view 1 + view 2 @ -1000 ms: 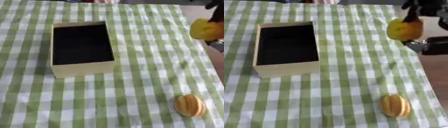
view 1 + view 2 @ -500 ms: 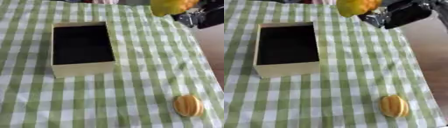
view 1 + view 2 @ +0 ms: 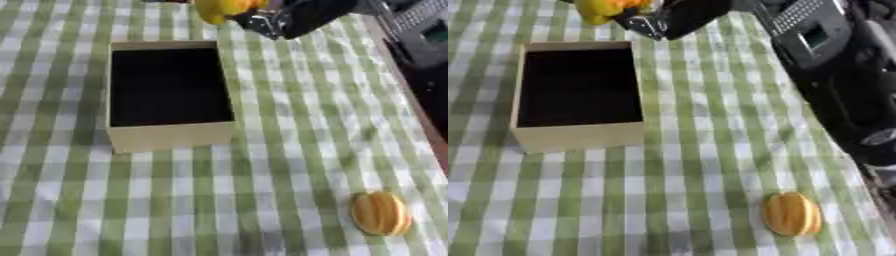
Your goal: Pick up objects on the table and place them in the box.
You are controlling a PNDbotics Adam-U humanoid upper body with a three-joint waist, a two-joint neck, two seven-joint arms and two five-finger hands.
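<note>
The right hand [image 3: 262,17] grips a bright yellow rounded object [image 3: 223,9] above the box's [image 3: 171,137] far edge.

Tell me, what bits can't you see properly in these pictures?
- Right hand: fingers cut off by the top edge, both views.
- Yellow object it carries: top cut off, blurred; kind unclear.
- Box: inside too dark to see.
- Orange object: blurred; kind unclear.
- Left hand: in neither view.
</note>
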